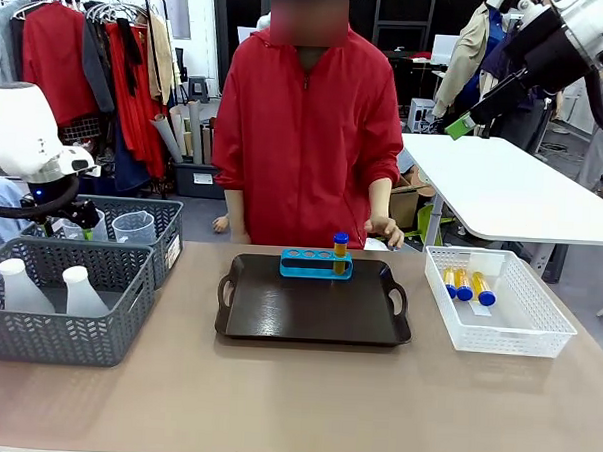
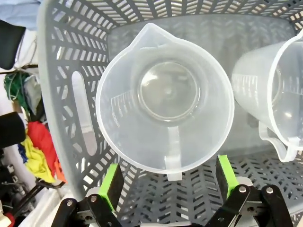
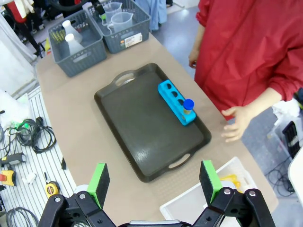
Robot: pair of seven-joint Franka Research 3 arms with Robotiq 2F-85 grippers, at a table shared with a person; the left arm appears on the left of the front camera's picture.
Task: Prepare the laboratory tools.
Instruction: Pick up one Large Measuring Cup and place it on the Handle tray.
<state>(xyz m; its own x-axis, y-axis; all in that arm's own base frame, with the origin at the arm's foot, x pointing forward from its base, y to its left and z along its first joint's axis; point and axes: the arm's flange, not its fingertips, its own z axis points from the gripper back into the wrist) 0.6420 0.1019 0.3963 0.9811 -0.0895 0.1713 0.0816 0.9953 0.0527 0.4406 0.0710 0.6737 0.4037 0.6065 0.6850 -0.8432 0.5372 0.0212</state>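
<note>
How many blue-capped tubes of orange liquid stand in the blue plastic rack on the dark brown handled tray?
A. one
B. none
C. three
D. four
A: a single blue-capped tube of orange liquid stands in the end hole of the blue plastic rack; its other three holes are empty.

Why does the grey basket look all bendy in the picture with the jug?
Left wrist view: the wide lens bows the walls of the grey basket, while the clear jug is sharp, with shine on its bottom. Front view: even light, a soft shadow beneath the tray. Right wrist view: sharp, but the table runs slanted.
</note>
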